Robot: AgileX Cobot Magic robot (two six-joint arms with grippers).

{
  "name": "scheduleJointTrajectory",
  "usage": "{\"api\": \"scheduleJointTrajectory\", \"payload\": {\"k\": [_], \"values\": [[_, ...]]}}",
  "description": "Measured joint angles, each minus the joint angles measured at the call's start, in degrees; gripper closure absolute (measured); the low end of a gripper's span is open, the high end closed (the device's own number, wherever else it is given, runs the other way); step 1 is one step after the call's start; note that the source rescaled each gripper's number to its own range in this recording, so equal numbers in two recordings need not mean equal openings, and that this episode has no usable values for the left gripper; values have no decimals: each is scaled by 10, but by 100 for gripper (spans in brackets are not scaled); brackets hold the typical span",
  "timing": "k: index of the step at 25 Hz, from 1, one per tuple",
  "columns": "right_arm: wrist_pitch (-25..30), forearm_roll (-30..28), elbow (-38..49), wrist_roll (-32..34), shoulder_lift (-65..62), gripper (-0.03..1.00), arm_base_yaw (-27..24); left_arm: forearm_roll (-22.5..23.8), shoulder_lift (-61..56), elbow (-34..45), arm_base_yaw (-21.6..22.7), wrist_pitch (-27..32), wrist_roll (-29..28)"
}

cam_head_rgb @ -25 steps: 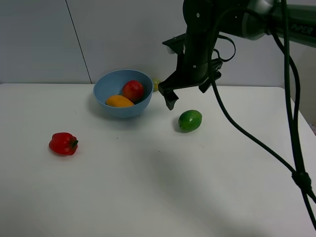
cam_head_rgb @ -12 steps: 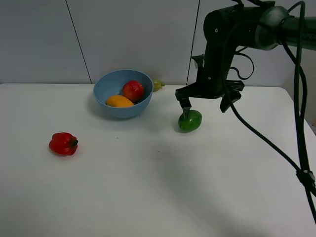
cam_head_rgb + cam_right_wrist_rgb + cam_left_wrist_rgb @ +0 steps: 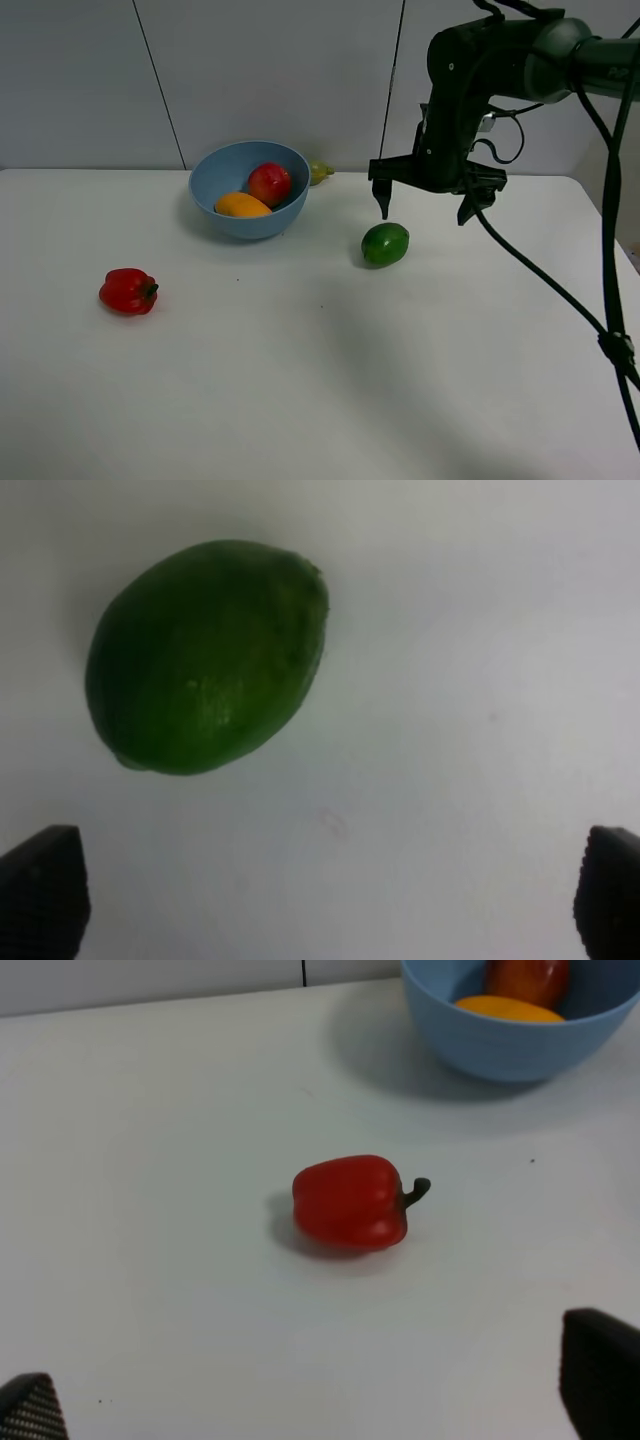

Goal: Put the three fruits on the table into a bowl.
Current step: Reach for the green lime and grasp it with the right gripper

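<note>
Right gripper (image 3: 425,212): jaws spread wide, nothing between them, fingers pointing down at the table (image 3: 320,380).

Green fruit (image 3: 385,244): on the table, at about 7 o'clock from the gripper's midpoint in the high view, so off-centre toward one finger. It is untouched. It sits at 4 o'clock from the bowl (image 3: 250,225), apart from it. The mango (image 3: 242,205) and pomegranate (image 3: 269,184) already lie inside the bowl.

Handling, as judged: skin glossy and firm, likely light. It is rounded, so liable to roll or slip out of the jaws. Grip across the shorter middle, jaws centred first.

Right arm: enters from 2 o'clock, wrist bent downward.

Left gripper (image 3: 315,1400): spread, empty, facing a red pepper (image 3: 350,1203).
</note>
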Motion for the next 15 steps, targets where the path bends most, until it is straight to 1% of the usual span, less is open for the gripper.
{"api": "scheduleJointTrajectory", "payload": {"k": [2, 5, 8, 9, 11, 15], "values": [[-3, 16, 1, 1, 17, 5, 0, 0, 0, 0, 0, 0, 0], [-17, 41, 3, 22, 35, 5, 0, 0, 0, 0, 0, 0, 0], [-45, 44, 3, 49, 41, 6, 0, 0, 0, 0, 0, 0, 0], [-45, 44, 3, 49, 41, 6, 0, 0, 0, 0, 0, 0, 0], [-68, 50, 3, 76, 42, 6, 0, 0, 0, 0, 0, 0, 0], [-78, 69, 3, 100, 53, 6, 0, 0, 0, 0, 0, 0, 0]]}}
